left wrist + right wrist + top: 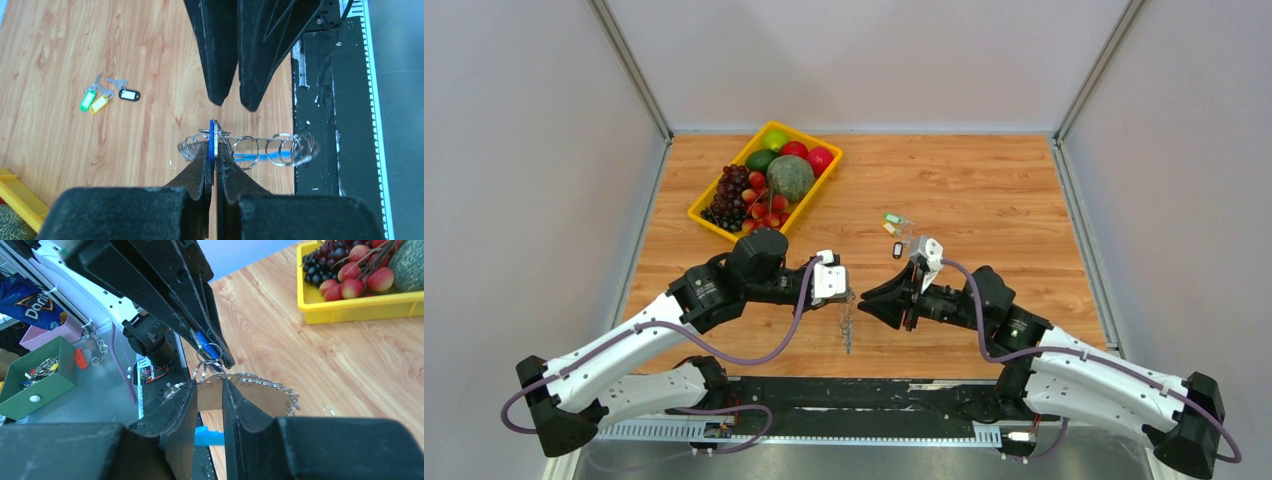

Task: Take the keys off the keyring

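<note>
Plainly, the left gripper [214, 148] is clamped flat on the blue tag [212, 134], and its key seems the last one on the keyring [260, 150], whose coils dangle just past those tips. Facing it, the right gripper [209, 385] stands slightly parted and holds nothing (ring coils sit right at its tips). The likely trouble is that pulling the tag with the ring unpinned drags the floppy loop along, or the thin tag slips free. Well beyond both jaws lie three loose keys [99, 104].
</note>
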Robot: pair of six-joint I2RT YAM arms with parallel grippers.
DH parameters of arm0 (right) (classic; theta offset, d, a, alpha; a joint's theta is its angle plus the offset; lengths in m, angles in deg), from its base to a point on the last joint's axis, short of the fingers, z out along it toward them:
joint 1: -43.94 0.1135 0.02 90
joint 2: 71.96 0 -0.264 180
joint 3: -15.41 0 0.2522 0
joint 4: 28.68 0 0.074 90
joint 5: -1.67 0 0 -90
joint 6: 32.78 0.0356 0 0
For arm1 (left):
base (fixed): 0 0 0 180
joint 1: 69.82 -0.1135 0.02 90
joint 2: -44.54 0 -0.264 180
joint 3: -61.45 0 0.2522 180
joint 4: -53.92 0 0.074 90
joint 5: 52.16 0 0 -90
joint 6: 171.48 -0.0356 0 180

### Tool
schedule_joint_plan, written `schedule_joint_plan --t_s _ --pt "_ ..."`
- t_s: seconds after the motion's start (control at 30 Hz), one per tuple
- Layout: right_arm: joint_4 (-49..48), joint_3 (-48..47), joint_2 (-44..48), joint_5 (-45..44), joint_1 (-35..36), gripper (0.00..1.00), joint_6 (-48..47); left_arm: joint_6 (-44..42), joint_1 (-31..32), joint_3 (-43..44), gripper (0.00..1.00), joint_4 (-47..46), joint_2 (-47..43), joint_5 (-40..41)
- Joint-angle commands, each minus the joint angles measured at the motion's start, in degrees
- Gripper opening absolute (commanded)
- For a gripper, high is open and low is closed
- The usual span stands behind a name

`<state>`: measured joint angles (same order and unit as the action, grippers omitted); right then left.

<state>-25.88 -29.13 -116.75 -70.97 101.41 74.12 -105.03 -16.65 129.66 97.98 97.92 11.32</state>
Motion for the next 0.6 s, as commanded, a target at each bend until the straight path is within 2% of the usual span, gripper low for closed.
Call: schedule_joint_plan --t_s 0.0,0.17,0.3,0.57 --pt "-1.5 1.6 4.2 -0.7 0.2 0.28 -4.0 -0.8 0.1 0.9 0.0 -3.5 -1.3 -1.7" --pt "-5.6 6.3 8.1 -0.7 0.2 0.3 -8.2 -1.0 0.1 1.0 0.0 -3.5 -1.3 -2.2" --pt "-10.0 10.2 11.2 -2.7 0.2 0.37 -10.5 -1.1 0.1 0.9 0.0 -3.5 -1.4 -2.6" --pt "-19.6 15.4 13.4 -6.9 0.2 0.37 -13.3 -1.6 0.1 0.6 0.0 -3.9 -1.9 -4.7"
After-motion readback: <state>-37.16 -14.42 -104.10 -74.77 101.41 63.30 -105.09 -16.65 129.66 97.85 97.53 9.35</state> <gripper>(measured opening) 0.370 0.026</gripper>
